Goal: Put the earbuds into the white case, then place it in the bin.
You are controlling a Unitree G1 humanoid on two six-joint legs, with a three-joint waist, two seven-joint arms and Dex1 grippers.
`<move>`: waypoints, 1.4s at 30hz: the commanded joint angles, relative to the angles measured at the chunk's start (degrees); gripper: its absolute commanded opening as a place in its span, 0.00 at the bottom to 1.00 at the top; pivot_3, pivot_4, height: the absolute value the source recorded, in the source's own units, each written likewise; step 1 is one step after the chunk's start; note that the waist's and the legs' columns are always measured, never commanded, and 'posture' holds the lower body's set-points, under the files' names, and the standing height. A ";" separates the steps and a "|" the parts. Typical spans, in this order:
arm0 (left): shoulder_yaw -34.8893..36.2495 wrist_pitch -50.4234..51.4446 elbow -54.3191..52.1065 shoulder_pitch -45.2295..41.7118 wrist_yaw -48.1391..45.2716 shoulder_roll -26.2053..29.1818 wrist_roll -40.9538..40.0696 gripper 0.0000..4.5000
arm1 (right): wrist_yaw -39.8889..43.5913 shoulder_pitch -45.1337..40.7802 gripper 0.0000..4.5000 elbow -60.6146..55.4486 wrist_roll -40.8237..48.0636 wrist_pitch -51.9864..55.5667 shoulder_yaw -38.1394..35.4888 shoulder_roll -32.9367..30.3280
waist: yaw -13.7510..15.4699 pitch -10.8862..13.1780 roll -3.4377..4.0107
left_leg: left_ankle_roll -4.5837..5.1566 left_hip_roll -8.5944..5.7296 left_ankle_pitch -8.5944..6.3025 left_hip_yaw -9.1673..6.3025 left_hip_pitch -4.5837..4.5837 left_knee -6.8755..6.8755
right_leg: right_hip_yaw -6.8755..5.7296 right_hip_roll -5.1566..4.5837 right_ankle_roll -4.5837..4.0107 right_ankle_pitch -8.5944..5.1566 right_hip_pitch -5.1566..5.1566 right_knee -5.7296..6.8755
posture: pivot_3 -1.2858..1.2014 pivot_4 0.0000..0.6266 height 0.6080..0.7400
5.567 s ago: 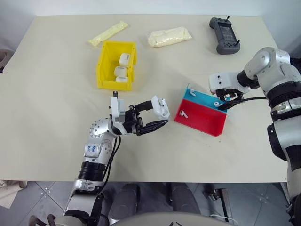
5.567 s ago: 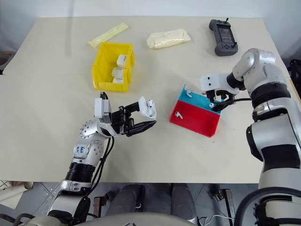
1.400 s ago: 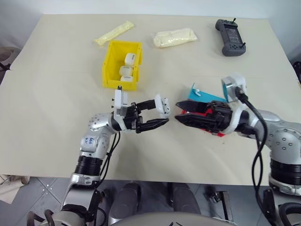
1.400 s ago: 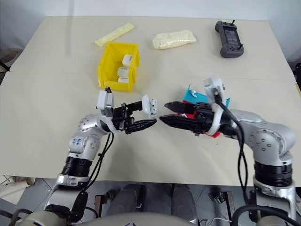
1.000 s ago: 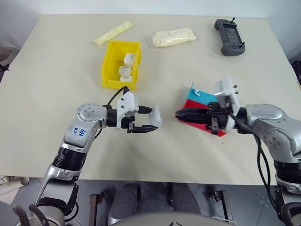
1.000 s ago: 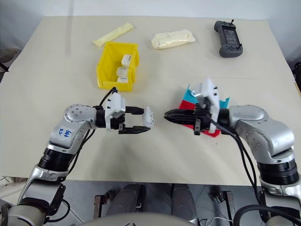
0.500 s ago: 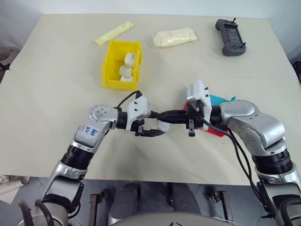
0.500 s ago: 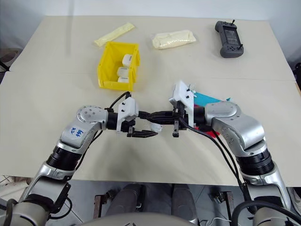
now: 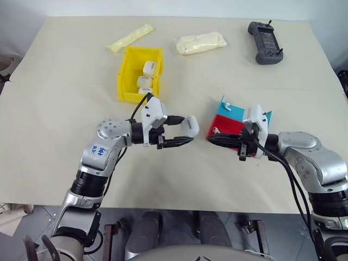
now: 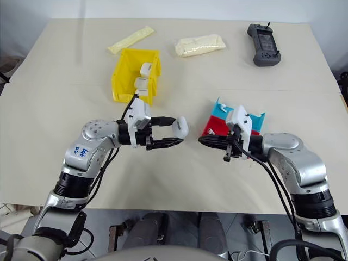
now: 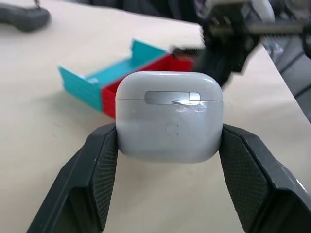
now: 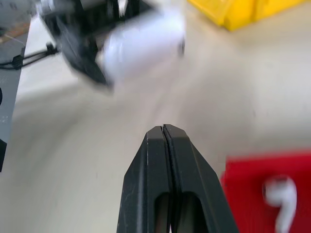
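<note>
Now the right gripper (image 9: 213, 138) has backed away from the white case (image 9: 191, 124), where half a second ago its fingertips were right at it, and its two black fingers stand pressed together with nothing between them (the right wrist view shows them tip to tip). The left gripper (image 11: 167, 145) is still clamped on the case, one pad against each side, holding it above the table between the bin (image 9: 129, 87) and the red and blue tray (image 9: 239, 138). In the left wrist view the lid looks closed. Two earbuds remain in the tray, one on the red part (image 9: 215, 130) and one on the blue part (image 9: 228, 105), but I judge the filling step finished: the left arm probably needs to take the closed case to the bin next. The bin already holds a few white cases (image 9: 144, 82)
</note>
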 commanded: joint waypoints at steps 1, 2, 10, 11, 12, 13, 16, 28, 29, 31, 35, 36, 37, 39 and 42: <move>5.40 -1.02 -5.34 3.25 4.23 -0.82 -3.43 0.62 | -2.61 3.19 0.27 -3.96 -1.41 -7.21 -4.39 1.67 | 0.00 0.00 0.00 | 0.00 0.00 0.00 0.00 0.00 -0.01 | 0.01 0.00 0.00 0.00 -0.02 0.07 | 0.52 0.24 1.00; 6.92 -0.64 -6.85 4.44 6.74 -1.56 -3.80 0.62 | -3.68 3.76 0.35 -4.39 -2.17 -10.97 -5.73 3.22 | 0.00 0.00 0.00 | 0.00 0.01 0.00 0.00 0.00 0.01 | 0.00 0.00 0.00 0.00 -0.02 0.04 | 0.52 0.24 1.00; 17.00 1.14 -11.85 7.97 24.31 -4.24 -3.62 0.62 | -6.95 4.15 0.93 -3.80 -3.10 -21.46 -9.88 7.35 | 0.32 0.00 0.00 | -0.01 -0.05 0.01 -0.03 0.03 0.07 | 0.02 -0.02 0.00 0.00 0.02 0.04 | 0.52 0.24 1.00; 17.48 1.68 -10.34 6.76 25.55 -4.01 -3.43 0.62 | -6.91 4.05 0.99 -3.71 -3.11 -21.58 -9.69 7.19 | 0.34 0.00 0.00 | -0.02 -0.06 0.01 -0.03 0.02 0.07 | 0.02 -0.01 0.00 0.00 0.02 0.02 | 0.52 0.24 1.00; 17.47 2.32 -9.34 5.91 26.16 -3.67 -3.41 0.62 | -6.92 3.99 0.99 -3.63 -3.04 -21.57 -9.57 7.09 | 0.40 0.00 0.00 | -0.02 -0.05 0.01 -0.03 0.03 0.07 | 0.02 -0.01 0.00 0.00 0.02 0.03 | 0.52 0.24 1.00; 17.31 2.03 -7.29 4.33 26.85 -3.31 -2.70 0.62 | -6.85 3.83 0.99 -3.59 -3.02 -21.37 -9.27 6.95 | 0.52 0.00 0.00 | -0.02 -0.05 0.01 -0.02 0.03 0.07 | 0.01 0.00 0.00 0.00 0.02 0.03 | 0.52 0.24 1.00; 16.79 -1.28 3.79 -4.06 28.20 -2.89 -0.20 0.62 | -6.59 3.17 0.99 -3.35 -3.26 -20.96 -8.32 6.78 | 1.07 0.00 0.00 | -0.01 -0.11 0.01 -0.02 0.03 0.11 | 0.00 -0.01 0.00 0.00 0.03 0.06 | 0.52 0.24 1.00; 14.83 -13.29 41.27 -26.85 31.18 -3.09 7.75 0.77 | -8.21 2.60 1.00 -4.97 -3.04 -20.83 -7.04 7.49 | 0.60 0.02 -0.04 | 0.01 -0.39 0.02 0.08 0.02 -0.05 | -0.11 -0.02 0.02 0.01 -0.11 0.30 | 0.52 0.24 1.00; 14.71 -13.32 40.93 -26.69 29.69 -2.97 7.30 0.82 | -8.31 2.78 1.00 -5.14 -3.02 -20.86 -7.02 7.52 | 0.44 0.02 -0.04 | 0.01 -0.38 0.02 0.08 0.02 -0.04 | -0.11 -0.03 0.02 0.01 -0.11 0.32 | 0.52 0.24 1.00; 14.97 -13.12 39.66 -25.90 28.03 -2.69 6.53 0.95 | -8.51 3.21 1.00 -5.49 -2.98 -20.91 -6.99 7.55 | 0.19 0.02 -0.04 | 0.01 -0.38 0.02 0.08 0.02 0.00 | -0.11 -0.03 0.02 0.01 -0.10 0.34 | 0.52 0.24 1.00; 12.85 -11.88 31.25 -19.18 20.38 0.36 6.04 0.99 | -8.51 3.59 1.00 -5.62 -2.84 -20.97 -7.07 7.42 | -0.33 0.02 -0.03 | 0.01 -0.31 0.02 0.08 0.03 0.00 | -0.10 -0.03 0.02 0.01 -0.11 0.38 | 0.52 0.24 1.00; 12.30 -11.46 28.30 -16.73 19.03 1.42 6.12 0.99 | -8.32 3.63 1.00 -5.48 -2.77 -20.98 -7.13 7.31 | -0.54 0.01 -0.03 | 0.01 -0.30 0.02 0.09 0.04 -0.03 | -0.09 -0.02 0.02 0.01 -0.13 0.38 | 0.52 0.24 1.00; 12.07 -10.79 25.33 -14.33 17.04 2.57 5.52 0.99 | -8.12 3.61 1.00 -5.30 -2.75 -20.96 -7.13 7.19 | -0.60 0.01 -0.02 | 0.01 -0.25 0.02 0.08 0.04 -0.06 | -0.08 -0.03 0.02 0.01 -0.15 0.38 | 0.52 0.24 1.00; 11.27 -12.17 18.36 -8.59 10.45 5.94 4.02 0.99 | -7.29 3.68 1.00 -4.88 -2.73 -20.95 -7.12 6.66 | -0.92 0.01 -0.02 | 0.00 -0.11 0.02 0.06 0.04 -0.06 | -0.08 -0.02 0.02 0.01 -0.17 0.38 | 0.52 0.24 1.00; 10.98 -12.41 9.15 -0.41 3.37 11.31 2.26 0.99 | -5.10 3.99 1.00 -3.91 -2.87 -21.36 -7.16 5.36 | -0.85 0.01 -0.03 | 0.00 -0.09 0.02 0.03 0.03 -0.04 | -0.08 -0.04 0.02 0.01 -0.15 0.34 | 0.52 0.24 1.00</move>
